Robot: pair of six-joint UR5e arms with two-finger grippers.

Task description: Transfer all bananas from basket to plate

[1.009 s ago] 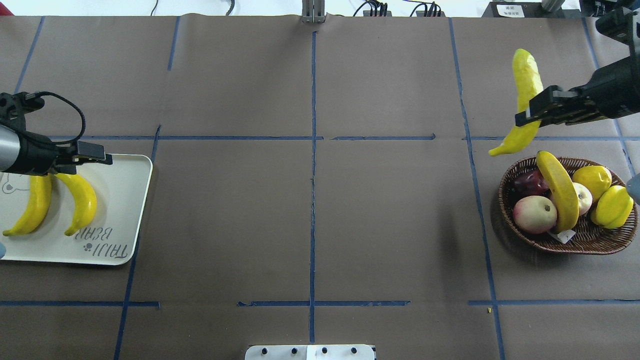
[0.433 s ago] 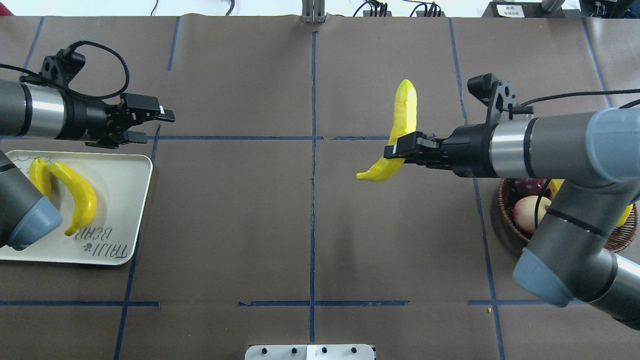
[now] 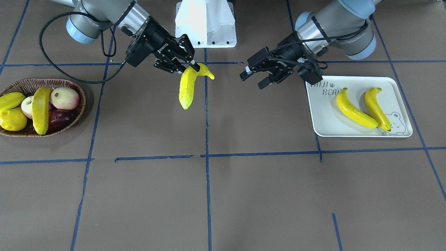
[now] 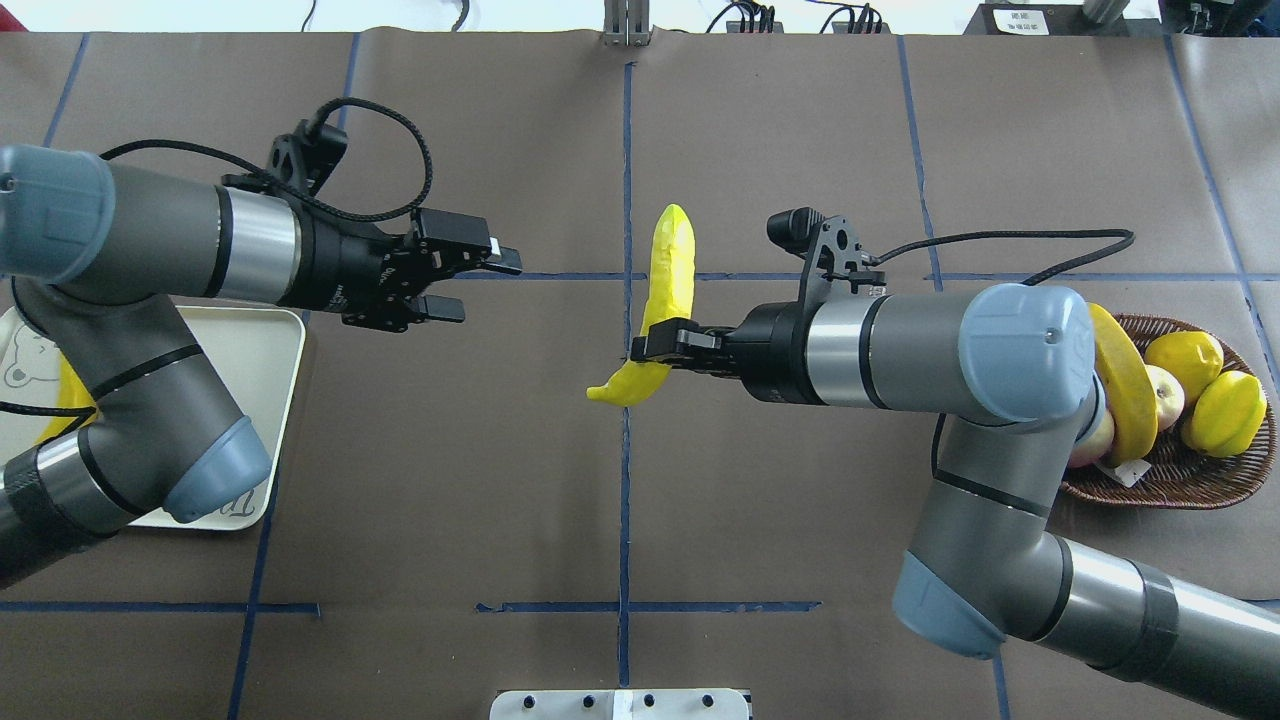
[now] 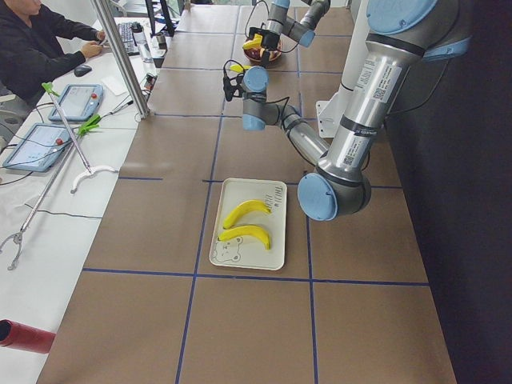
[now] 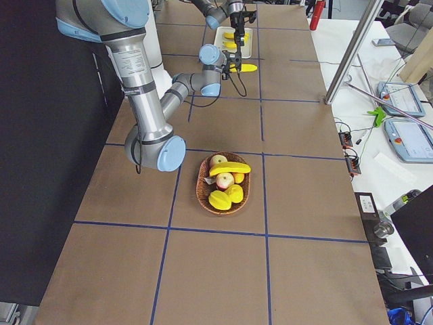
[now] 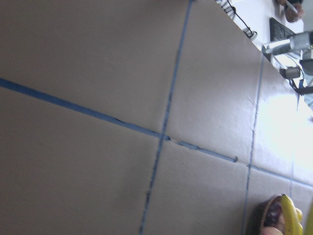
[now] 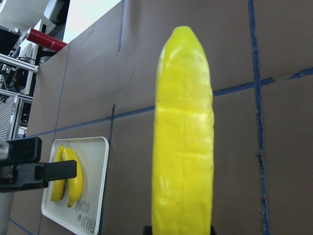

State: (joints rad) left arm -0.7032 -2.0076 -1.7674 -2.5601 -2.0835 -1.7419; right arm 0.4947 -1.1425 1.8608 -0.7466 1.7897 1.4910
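Observation:
My right gripper (image 4: 650, 350) is shut on a banana (image 4: 670, 270) and holds it above the table's centre line; it also shows in the front view (image 3: 187, 89) and fills the right wrist view (image 8: 183, 147). My left gripper (image 4: 488, 290) is open and empty, a short way left of that banana, jaws facing it. Two bananas (image 3: 355, 113) (image 3: 376, 108) lie on the off-white plate (image 3: 324, 118). One banana (image 3: 41, 109) lies across the fruit in the wicker basket (image 3: 80, 101). In the overhead view my left arm hides most of the plate (image 4: 270, 370).
The basket also holds apples (image 3: 64, 97), a lemon (image 3: 12, 120) and a yellow-green fruit (image 3: 10, 100). The white robot base (image 3: 205, 24) stands at the table edge between the arms. An operator (image 5: 40, 48) sits at a side desk.
My right arm carried the banana left from above the basket to the table centre. My left arm left the plate and swung right toward the centre, still open.

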